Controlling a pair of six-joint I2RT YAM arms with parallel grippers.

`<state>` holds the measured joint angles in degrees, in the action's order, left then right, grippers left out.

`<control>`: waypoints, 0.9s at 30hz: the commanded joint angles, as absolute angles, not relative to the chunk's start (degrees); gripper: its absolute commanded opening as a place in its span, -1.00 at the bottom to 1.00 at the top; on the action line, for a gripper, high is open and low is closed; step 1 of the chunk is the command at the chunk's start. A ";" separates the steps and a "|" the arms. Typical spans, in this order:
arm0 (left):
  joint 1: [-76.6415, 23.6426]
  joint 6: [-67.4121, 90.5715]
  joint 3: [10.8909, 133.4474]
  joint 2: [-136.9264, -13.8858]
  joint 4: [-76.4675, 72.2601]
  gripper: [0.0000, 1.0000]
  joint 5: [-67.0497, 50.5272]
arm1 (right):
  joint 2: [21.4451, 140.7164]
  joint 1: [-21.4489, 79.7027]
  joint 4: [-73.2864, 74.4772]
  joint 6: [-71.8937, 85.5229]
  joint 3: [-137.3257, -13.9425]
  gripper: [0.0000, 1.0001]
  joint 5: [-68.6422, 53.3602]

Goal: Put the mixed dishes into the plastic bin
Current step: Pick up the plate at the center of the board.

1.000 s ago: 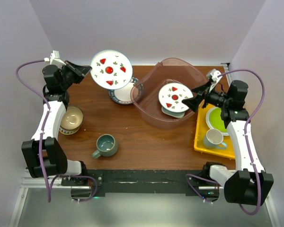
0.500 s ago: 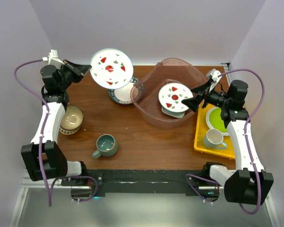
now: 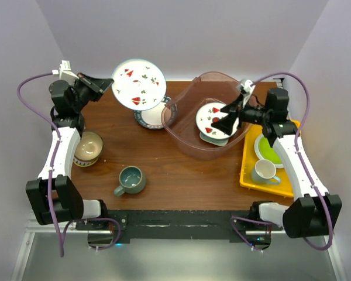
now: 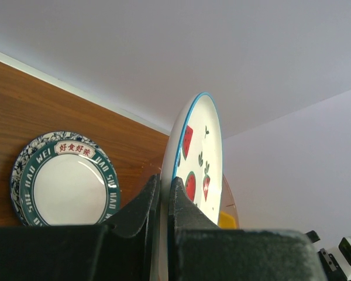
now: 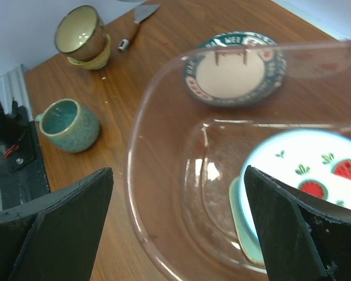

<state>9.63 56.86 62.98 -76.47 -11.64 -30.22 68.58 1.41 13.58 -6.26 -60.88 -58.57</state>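
My left gripper (image 3: 108, 84) is shut on the rim of a white plate with red-green motifs (image 3: 139, 84), holding it up on edge above the table's far left. In the left wrist view the fingers (image 4: 181, 202) pinch that plate (image 4: 199, 152). A blue-patterned plate (image 3: 149, 119) lies on the table beside the plastic bin (image 3: 184, 143). Inside the bin a second motif plate (image 3: 207, 119) rests on a mint dish (image 3: 214, 140). My right gripper (image 3: 225, 117) hangs open over the bin, above that plate (image 5: 316, 170). Stacked bowls (image 3: 88, 147) and a grey-teal mug (image 3: 130, 180) stand at the left.
A yellow tray (image 3: 250, 175) at the right edge carries a lime-green plate (image 3: 268, 149) and a white mug (image 3: 264, 171). White walls close in the back and both sides. The plate in the bin lies under my right fingers.
My right gripper has moved left from the bin's right edge to over the plate inside, still open. The left gripper's plate has turned a little in place.
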 commanded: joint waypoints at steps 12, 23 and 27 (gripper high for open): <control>1.15 64.25 61.52 -74.26 -24.70 -1.00 -31.47 | 86.38 23.36 -5.97 33.91 -75.22 0.96 -30.88; -1.32 67.24 56.95 -76.46 -29.18 -1.00 -33.05 | 99.23 26.28 -8.50 44.38 -79.99 -0.48 -26.27; -1.32 66.45 56.95 -76.73 -28.92 -1.00 -34.01 | 96.69 25.06 -13.61 46.84 -76.56 -1.00 -29.35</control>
<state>0.27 63.81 55.61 -78.22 -20.67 -29.50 100.05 25.93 -2.48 41.43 -78.98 -27.51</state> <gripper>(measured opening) 0.065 0.114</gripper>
